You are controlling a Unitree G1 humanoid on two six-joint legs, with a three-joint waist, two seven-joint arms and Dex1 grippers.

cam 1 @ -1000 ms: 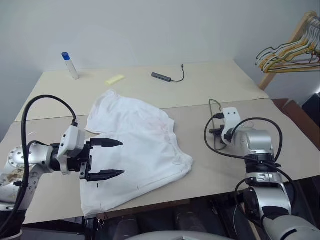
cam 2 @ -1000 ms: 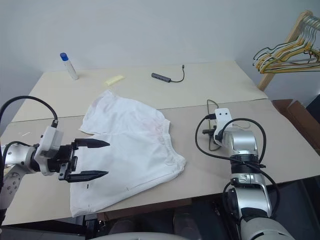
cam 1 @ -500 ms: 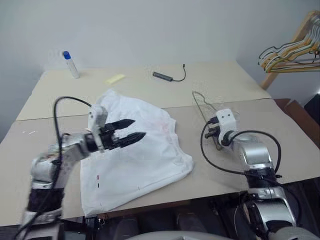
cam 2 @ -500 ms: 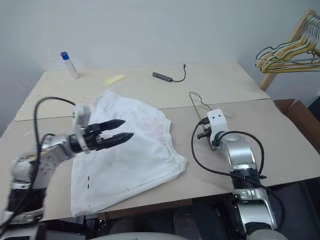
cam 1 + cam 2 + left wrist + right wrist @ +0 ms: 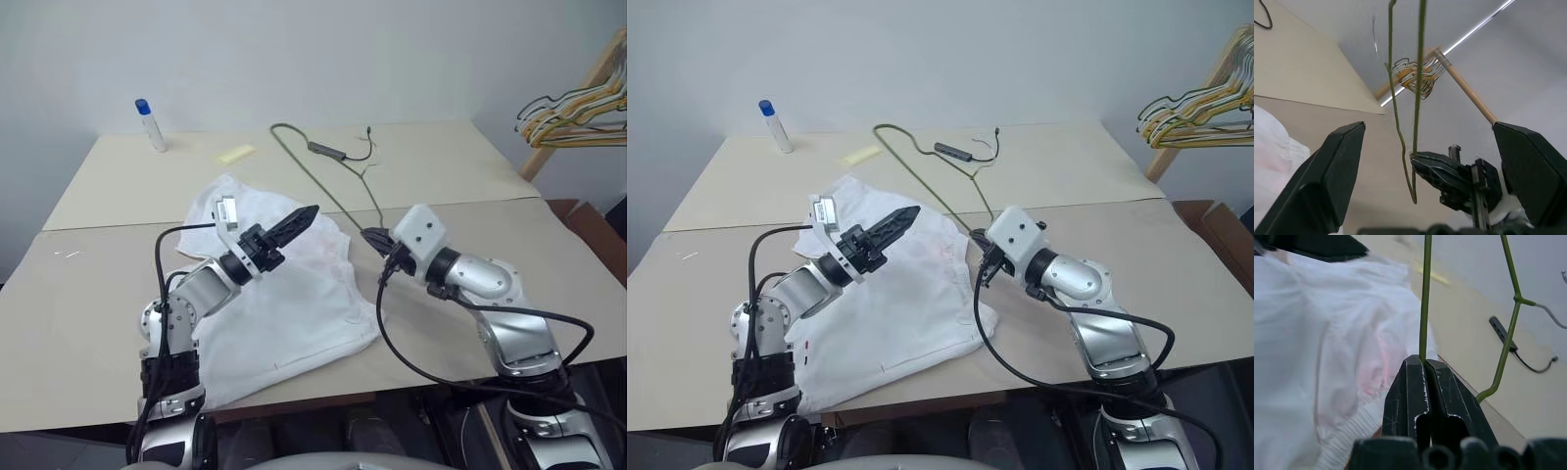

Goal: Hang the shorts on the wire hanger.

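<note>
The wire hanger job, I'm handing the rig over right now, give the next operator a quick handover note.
Right gripper: shut on the wire hanger, holding it in the air above the table.
Left gripper: open, holding nothing, above the shorts and pointing toward the hanger.
The shorts: lying flat and wrinkled on the table, not gripped.
Done: hanger picked up.
Left: get the shorts onto the hanger; nothing is threaded or draped yet.
</note>
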